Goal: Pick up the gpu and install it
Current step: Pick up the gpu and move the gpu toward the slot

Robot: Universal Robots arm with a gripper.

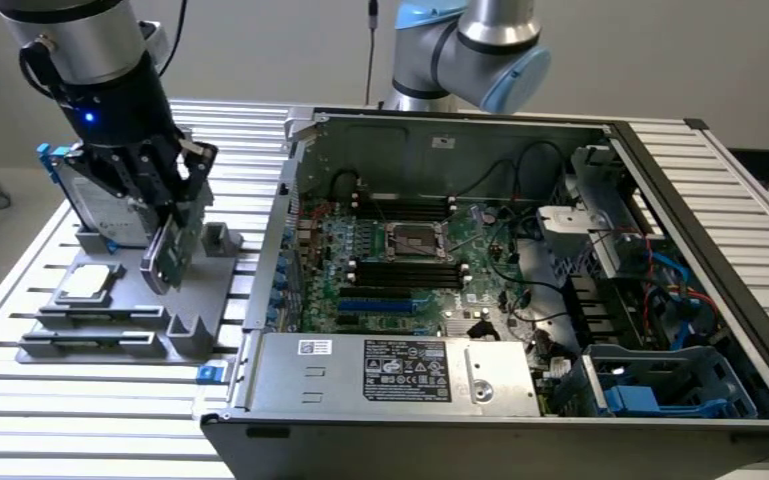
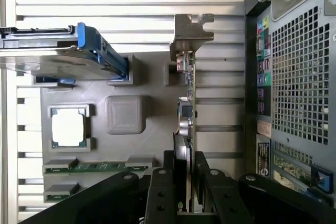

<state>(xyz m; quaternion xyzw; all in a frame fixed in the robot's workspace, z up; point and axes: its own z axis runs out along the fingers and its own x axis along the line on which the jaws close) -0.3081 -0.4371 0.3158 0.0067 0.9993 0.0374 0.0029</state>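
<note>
Exterior view: the gripper hangs over a grey tray that lies on the slatted table, towards the table's edge at the exterior view's left. Its fingers are clamped on the gpu, which stands on edge and tilts a little, along the tray's edge nearest the computer case. I cannot tell whether the card's lower edge touches the tray or hangs just above it.

The case lies open just beside the tray, with the motherboard facing up and the power supply along the case's near edge. A hard drive with a blue frame stands upright at the tray's far edge, behind the gripper. A square silver chip rests in its pocket by the left edge of the tray. Memory sticks lie in slots at the tray's near edge.

In the wrist view the gripper closes its black fingers on both faces of the gpu, seen edge-on, with its silver bracket at the end far from the fingers. The card runs between the tray and the perforated rear panel of the computer case, above the slats of the table. The hard drive, the chip and the memory sticks sit on the tray, apart from the card.
</note>
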